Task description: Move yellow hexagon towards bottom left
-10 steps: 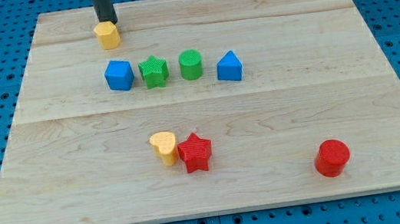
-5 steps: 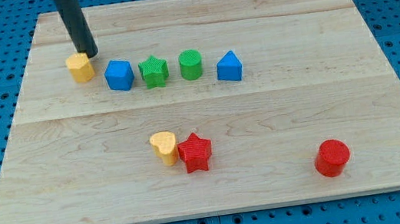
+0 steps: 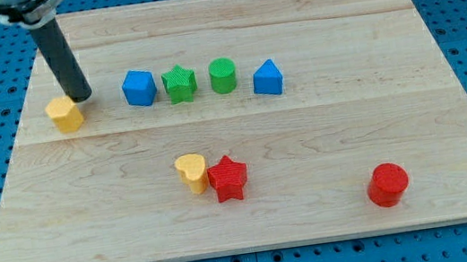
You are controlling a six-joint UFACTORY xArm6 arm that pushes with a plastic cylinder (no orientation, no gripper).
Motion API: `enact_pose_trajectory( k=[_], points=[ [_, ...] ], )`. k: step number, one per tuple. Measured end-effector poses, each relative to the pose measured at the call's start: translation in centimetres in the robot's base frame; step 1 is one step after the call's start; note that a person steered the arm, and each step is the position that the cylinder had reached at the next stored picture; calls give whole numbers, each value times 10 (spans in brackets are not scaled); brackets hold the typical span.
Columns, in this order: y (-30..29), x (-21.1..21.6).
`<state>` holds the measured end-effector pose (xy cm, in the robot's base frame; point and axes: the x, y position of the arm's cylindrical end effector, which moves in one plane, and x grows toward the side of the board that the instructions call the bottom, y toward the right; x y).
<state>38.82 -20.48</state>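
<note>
The yellow hexagon [image 3: 64, 113] lies near the board's left edge, in the upper half. My tip [image 3: 82, 97] touches its upper right side, the dark rod rising up and left from it. To the right of the tip stands a row: a blue cube [image 3: 138, 87], a green star [image 3: 179, 84], a green cylinder [image 3: 223, 75] and a blue triangular block [image 3: 267, 78].
A yellow heart [image 3: 191, 172] touches a red star [image 3: 228, 178] below the middle of the wooden board [image 3: 324, 128]. A red cylinder [image 3: 388, 184] stands at the lower right. A blue pegboard surrounds the board.
My tip has pushed the yellow hexagon from the board's top edge down and to the left, past the blue cube's left side. The other blocks have not moved.
</note>
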Motion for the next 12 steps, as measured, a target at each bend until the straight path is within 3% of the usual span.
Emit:
enact_pose_trajectory(
  k=[1, 3, 5, 6, 8, 9, 10, 12],
  points=[
    [-44, -4],
    [-9, 89],
    [-53, 123],
    [-26, 173],
    [74, 174],
    [-5, 186],
    [-83, 164],
    [-2, 142]
  ],
)
